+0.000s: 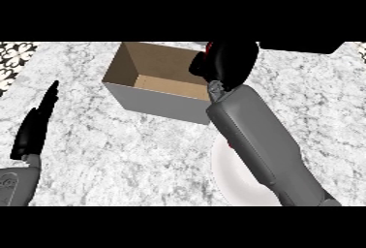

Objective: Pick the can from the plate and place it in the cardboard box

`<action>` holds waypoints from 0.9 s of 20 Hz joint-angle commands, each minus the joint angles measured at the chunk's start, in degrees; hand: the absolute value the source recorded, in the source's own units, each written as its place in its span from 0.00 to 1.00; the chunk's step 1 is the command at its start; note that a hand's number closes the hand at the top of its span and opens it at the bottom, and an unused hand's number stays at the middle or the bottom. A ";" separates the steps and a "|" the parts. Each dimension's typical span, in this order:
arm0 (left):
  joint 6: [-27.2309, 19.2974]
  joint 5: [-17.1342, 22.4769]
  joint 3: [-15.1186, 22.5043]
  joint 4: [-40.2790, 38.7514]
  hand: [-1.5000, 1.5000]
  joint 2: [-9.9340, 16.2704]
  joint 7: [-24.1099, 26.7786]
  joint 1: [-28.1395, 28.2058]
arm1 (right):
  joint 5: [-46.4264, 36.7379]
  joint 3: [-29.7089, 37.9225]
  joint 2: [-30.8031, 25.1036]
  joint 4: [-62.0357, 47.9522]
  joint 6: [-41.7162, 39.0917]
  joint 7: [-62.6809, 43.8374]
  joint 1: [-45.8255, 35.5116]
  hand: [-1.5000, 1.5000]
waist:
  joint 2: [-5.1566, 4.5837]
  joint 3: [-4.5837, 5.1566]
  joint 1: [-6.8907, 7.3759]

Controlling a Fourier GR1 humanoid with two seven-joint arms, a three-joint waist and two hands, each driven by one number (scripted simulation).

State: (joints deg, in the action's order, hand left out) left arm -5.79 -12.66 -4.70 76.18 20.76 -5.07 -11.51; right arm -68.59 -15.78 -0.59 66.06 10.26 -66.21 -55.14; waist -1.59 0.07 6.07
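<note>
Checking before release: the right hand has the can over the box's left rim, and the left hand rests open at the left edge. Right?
Not quite. The head view shows the right hand with the can over the box's right rim, not the left. The left hand does rest open at the left edge.

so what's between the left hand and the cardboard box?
Head view: only bare marble counter lies between the left hand and the cardboard box.
</note>
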 commanded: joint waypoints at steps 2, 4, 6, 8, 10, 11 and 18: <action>0.73 0.07 -0.83 -0.62 0.50 1.37 -0.07 -1.01 | -0.25 3.84 0.56 -11.31 12.02 -8.84 -3.20 1.00 | -0.31 -0.01 0.31; -0.08 -0.18 0.55 0.65 0.50 -0.78 -0.59 -0.58 | 3.44 7.67 0.55 -12.76 13.76 -7.70 -3.06 0.00 | -0.40 -0.09 0.68; -0.73 -0.69 0.71 -0.78 0.50 -1.30 0.87 0.11 | 5.96 9.58 0.55 -13.04 17.30 -6.85 -2.18 0.00 | -0.57 -0.07 0.64; -0.62 -0.67 0.74 0.13 0.50 -1.23 -0.39 -1.04 | 7.77 10.18 0.55 -16.82 19.67 -4.52 -3.24 0.00 | -0.42 -0.11 0.81; 1.01 0.12 -0.41 -1.71 0.50 0.51 1.04 -1.26 | 8.79 8.92 0.55 -20.01 22.18 -4.12 -5.90 0.00 | -0.35 -0.02 0.98; -0.30 -1.18 0.89 -0.68 0.50 -0.77 0.25 -0.55 | 8.51 9.99 0.56 -20.79 24.88 -2.48 -5.95 0.00 | -0.24 -0.07 0.68; -0.65 -1.19 0.48 -0.83 0.50 -1.13 -0.44 -0.87 | 7.34 6.74 0.58 -27.50 39.67 2.42 -9.20 0.00 | 0.22 -0.03 -0.18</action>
State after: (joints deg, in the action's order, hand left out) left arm -5.85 -13.46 -4.25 75.47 20.08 -4.95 -12.14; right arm -60.15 -6.84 -0.23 42.72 37.94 -58.69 -62.91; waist -1.04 0.18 6.49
